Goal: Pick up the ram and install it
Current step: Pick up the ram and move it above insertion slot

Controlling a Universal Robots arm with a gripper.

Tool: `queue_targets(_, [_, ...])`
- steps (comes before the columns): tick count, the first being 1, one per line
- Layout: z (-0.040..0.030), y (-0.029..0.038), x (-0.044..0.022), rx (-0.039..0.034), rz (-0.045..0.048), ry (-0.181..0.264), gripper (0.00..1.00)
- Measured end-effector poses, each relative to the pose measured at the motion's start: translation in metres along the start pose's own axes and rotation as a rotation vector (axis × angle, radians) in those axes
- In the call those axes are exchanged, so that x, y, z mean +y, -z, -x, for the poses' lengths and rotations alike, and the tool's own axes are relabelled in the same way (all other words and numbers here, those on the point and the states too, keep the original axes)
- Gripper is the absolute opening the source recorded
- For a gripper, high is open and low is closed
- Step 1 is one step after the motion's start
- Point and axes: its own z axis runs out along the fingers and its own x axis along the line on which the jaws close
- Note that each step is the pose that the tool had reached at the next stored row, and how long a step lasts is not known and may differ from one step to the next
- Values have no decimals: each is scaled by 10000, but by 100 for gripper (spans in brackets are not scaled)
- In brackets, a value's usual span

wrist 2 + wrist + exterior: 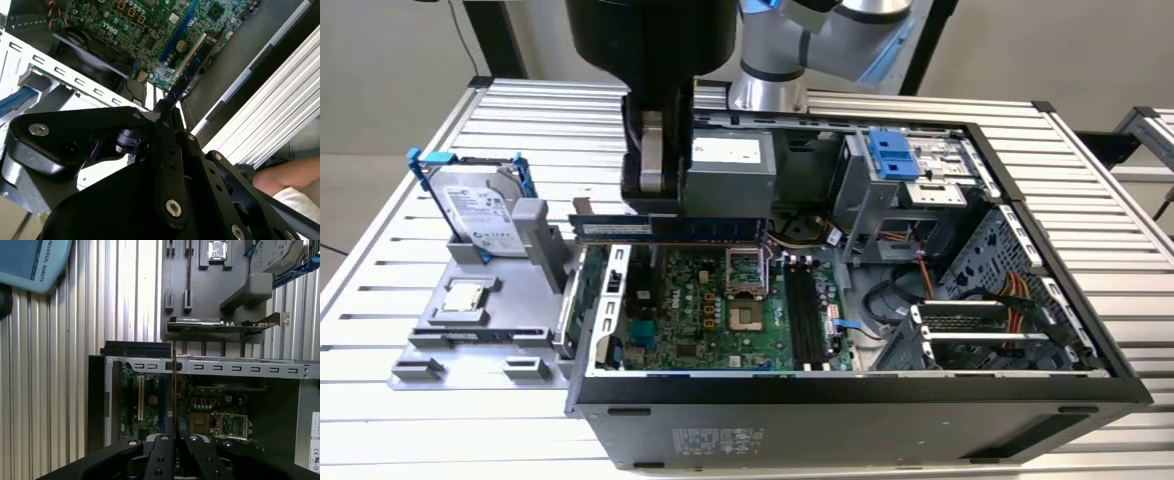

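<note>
The ram (700, 229) is a long blue stick with a row of black chips, held level above the open computer case's rim, over the motherboard's (707, 310) edge on the exterior view's left. My gripper (654, 208) hangs from above and is shut on the stick near its middle. In the second wrist view the ram (192, 62) juts out from the gripper (166, 107) over the green board. The first wrist view catches the ram (174, 385) edge-on, rising from the gripper (175, 429). The long black memory slots (803, 318) lie further to the exterior view's right.
A grey fixture (454, 345) beside the case holds a hard drive (480, 208), a processor chip (464, 298) and an upright green card (220, 324). The case's walls (854, 385), drive cage (907, 165) and cables surround the board. A person's arm (292, 174) is nearby.
</note>
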Motion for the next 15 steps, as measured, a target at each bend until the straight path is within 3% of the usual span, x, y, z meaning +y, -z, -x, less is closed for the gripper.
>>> queue_targets(15, [-2,3,-205,0,0,0,0])
